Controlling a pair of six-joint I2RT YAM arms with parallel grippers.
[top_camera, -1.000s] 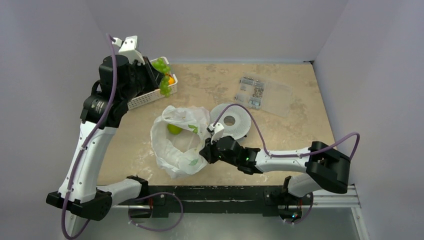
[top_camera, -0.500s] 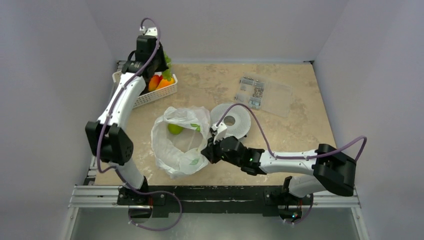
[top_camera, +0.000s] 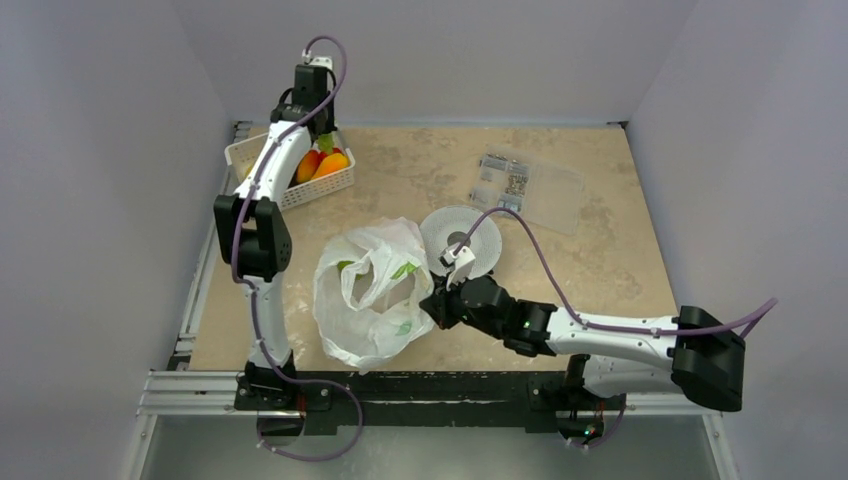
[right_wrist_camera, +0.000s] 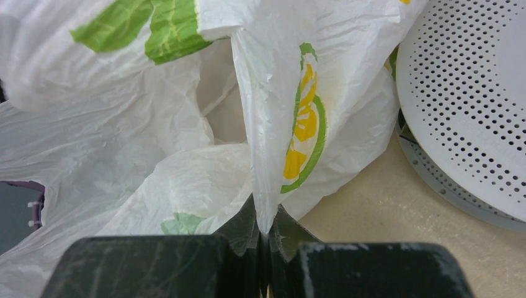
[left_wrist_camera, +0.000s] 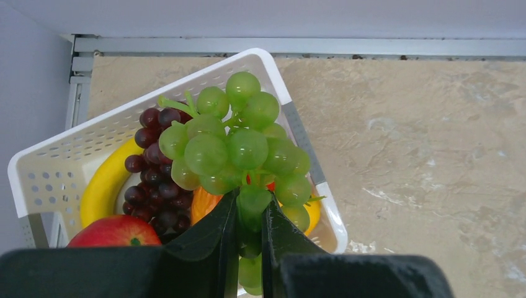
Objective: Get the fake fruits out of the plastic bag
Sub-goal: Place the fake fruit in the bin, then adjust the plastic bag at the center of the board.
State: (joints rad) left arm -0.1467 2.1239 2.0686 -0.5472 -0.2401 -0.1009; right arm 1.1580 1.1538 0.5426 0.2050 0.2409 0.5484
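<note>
Left gripper (left_wrist_camera: 249, 206) clenched on glossy green plastic grape bunch (left_wrist_camera: 239, 146), holding it just above white slotted plastic basket (left_wrist_camera: 56, 177) at far left. Basket already holds red apple (left_wrist_camera: 115, 231), dark purple grape bunch (left_wrist_camera: 155, 171), yellow banana (left_wrist_camera: 105, 183). Right gripper (right_wrist_camera: 265, 217) pinched tight on fold of thin crinkly translucent white carrier bag (top_camera: 370, 300), near centre. Bag slumped, its inside partly in view, green fruit still in it. Likely late stage: grapes not yet released; green fruit left in bag.

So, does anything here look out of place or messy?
Nothing is spilled or broken. The white basket sits skewed to the edges of the table at the far left corner. The plastic bag is crumpled, one fold pinched in the right gripper. The left gripper holds a green grape bunch over the basket.
</note>
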